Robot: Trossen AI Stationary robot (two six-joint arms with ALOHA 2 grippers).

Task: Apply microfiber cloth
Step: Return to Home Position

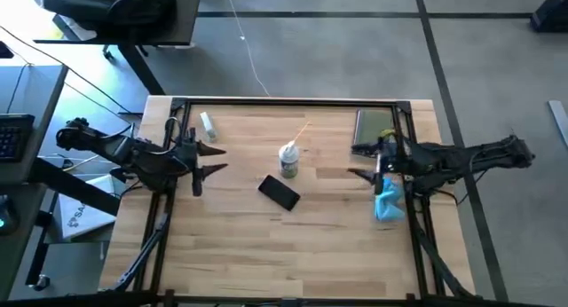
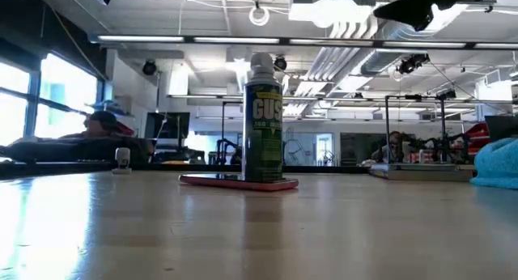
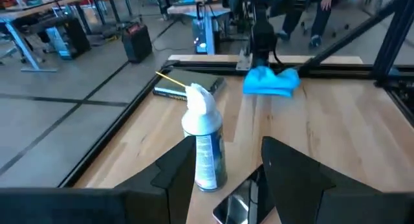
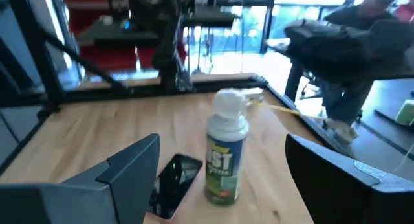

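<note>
Jaws wide: left gripper [image 1: 216, 160], right gripper [image 1: 357, 161]

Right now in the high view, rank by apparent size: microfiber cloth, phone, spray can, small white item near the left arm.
1. microfiber cloth and phone: too alike in spread to rank against each other.
2. spray can, seen mostly from above, so it looks small.
3. small white item, clearly the smallest.

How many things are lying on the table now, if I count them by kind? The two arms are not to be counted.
Aerosol can: 1
Small clear bottle: 1
Black phone: 1
Blue microfiber cloth: 1
Dark flat slab: 1
Total: 5
</note>
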